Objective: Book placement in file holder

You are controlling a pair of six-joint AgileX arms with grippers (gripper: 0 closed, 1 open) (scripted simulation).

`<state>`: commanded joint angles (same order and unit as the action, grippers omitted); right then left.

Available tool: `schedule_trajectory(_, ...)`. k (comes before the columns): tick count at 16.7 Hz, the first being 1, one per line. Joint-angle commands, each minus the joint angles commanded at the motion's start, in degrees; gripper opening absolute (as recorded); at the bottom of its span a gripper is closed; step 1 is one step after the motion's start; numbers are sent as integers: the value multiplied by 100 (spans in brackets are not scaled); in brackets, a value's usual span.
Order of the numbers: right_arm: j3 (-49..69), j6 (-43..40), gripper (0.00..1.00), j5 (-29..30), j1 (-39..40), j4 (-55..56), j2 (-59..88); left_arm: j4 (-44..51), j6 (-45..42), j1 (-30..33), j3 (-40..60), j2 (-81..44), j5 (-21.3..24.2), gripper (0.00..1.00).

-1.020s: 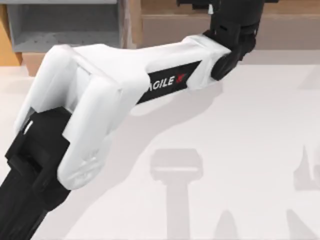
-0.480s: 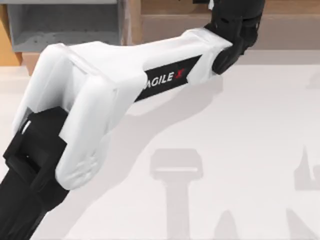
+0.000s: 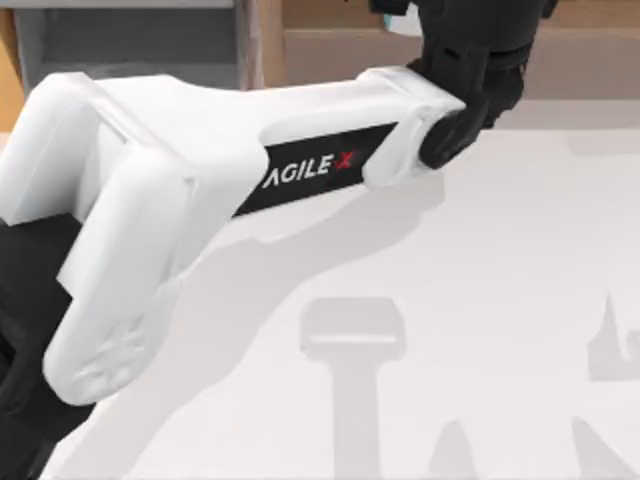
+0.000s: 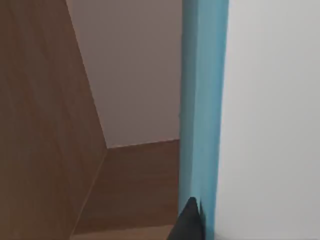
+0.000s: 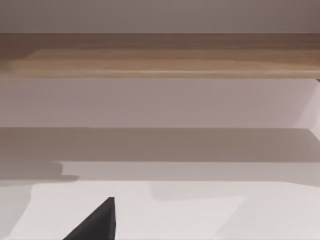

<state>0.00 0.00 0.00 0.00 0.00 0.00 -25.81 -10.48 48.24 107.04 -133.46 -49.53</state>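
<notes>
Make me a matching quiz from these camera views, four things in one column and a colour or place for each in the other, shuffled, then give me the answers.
Things:
1. book
2. file holder
3. long wooden shelf
4. left arm

Descriptions:
A. grey inside, at the top view's upper left
B. teal-blue cover, standing on edge in the left wrist view
C. white shell with a black logo strip, reaching across the table
D. brown band running across the right wrist view

Pairs: 1-B, 2-A, 3-D, 4-C
</notes>
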Motion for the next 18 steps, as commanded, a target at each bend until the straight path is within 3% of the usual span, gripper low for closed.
schedule_trajectory(6,0,0,100,0,0,0,0,-170,-1346,431,-2231,1487,-893,0)
schedule_trajectory(10,0,0,100,0,0,0,0,-389,-2260,559,-3866,2376,-1181,0)
schedule_trajectory(14,0,0,100,0,0,0,0,-686,-3243,346,-5390,3006,-1060,0)
schedule_trajectory(18,0,0,100,0,0,0,0,-1003,-4318,-319,-6501,3447,-470,0)
